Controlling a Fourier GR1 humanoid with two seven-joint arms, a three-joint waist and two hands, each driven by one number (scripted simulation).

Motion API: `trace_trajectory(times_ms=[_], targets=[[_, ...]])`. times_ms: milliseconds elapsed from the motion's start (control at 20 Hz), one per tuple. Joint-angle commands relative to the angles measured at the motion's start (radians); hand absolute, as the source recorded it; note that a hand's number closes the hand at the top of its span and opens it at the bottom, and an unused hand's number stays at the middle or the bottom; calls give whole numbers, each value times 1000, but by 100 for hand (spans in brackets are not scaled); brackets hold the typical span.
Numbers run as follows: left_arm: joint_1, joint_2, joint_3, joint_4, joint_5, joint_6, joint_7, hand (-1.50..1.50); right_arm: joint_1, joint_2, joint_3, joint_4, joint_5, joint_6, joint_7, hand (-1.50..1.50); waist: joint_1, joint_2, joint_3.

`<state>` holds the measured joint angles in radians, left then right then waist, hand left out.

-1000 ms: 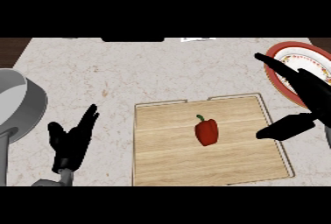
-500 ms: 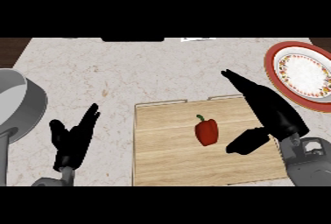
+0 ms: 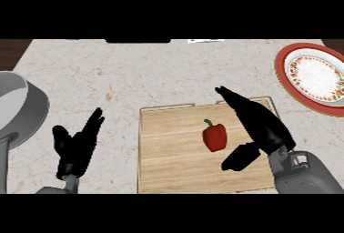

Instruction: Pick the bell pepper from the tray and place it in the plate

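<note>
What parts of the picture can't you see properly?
Head view only:
- Plate: its right side is cut off by the picture's edge.
- Grey pot: cut off at the left edge.
- Tray: its right edge is hidden under the right hand.
- Bell pepper: its underside faces away.

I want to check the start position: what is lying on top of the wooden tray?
Only the red bell pepper lies on the tray. The right robot hand hangs open over the tray's right part and hides the wood beneath it.
</note>
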<state>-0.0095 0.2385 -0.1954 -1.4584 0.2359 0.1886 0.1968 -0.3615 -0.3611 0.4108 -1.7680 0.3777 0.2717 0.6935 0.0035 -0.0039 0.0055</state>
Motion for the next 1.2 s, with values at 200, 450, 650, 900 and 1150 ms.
trace_trajectory(times_ms=[200, 450, 650, 900, 1150], targets=[[-73, -50, 34, 157, -13, -42, -37, 0, -4, 43, 10, 20, 127, 28, 21, -150, -8, 5, -6], [45, -44, 9, 22, -31, -48, -1, 0, 8, 97, 28, 52, 217, 31, 55, -150, -1, 3, -6], [-22, -56, 53, 78, -22, -64, 4, 0, 3, 114, -2, 212, 262, -15, -88, -150, 0, 5, -5], [62, -107, -7, 35, -96, -26, -36, 0, -32, 151, -11, 276, 276, 33, -103, -150, 3, 5, -5], [37, -75, 34, -17, -55, -72, 44, 0, 57, 105, 44, 213, 295, 113, -160, 150, -3, 3, -5]])
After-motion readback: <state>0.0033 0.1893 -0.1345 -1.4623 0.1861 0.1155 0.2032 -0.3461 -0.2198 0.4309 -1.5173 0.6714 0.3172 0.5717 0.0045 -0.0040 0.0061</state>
